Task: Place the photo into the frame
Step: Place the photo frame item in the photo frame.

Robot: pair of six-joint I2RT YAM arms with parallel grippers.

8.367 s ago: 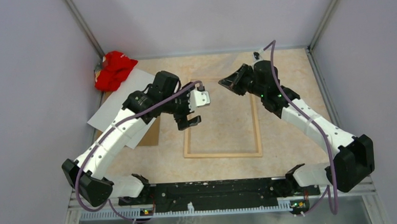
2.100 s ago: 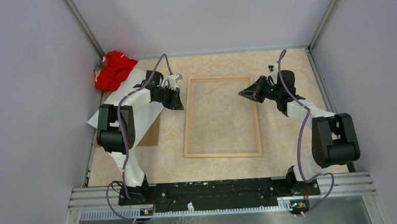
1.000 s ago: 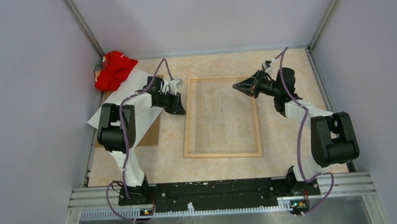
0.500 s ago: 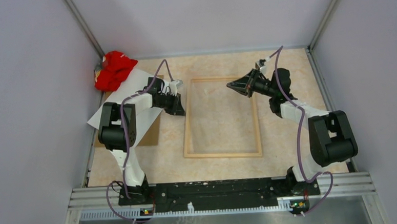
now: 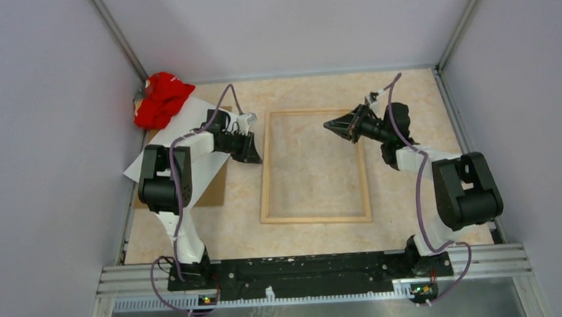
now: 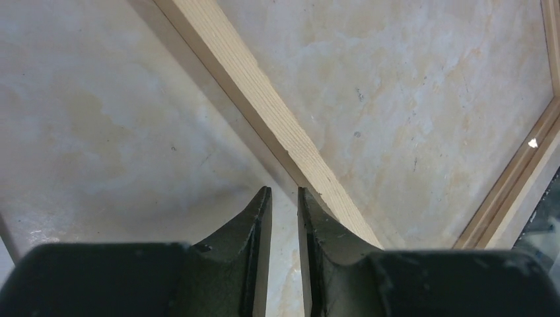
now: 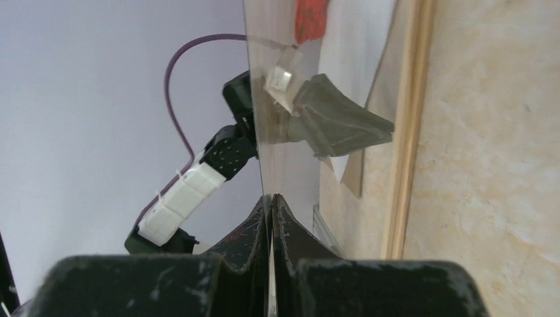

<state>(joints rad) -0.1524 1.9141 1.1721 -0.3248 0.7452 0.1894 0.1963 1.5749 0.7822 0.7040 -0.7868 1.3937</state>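
Right hand (image 5: 329, 126) clamped on a thin clear sheet (image 7: 284, 178) at one o'clock of your light wooden rectangular frame (image 5: 266, 174); left hand (image 6: 283, 193) slightly apart, empty, at ten o'clock.

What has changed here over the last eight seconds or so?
The left gripper moved from over the frame to just outside its left rail. The right gripper, shut on a clear sheet, backed toward the right rail, then edged inward again. Frame, photo and red cloth stayed put.
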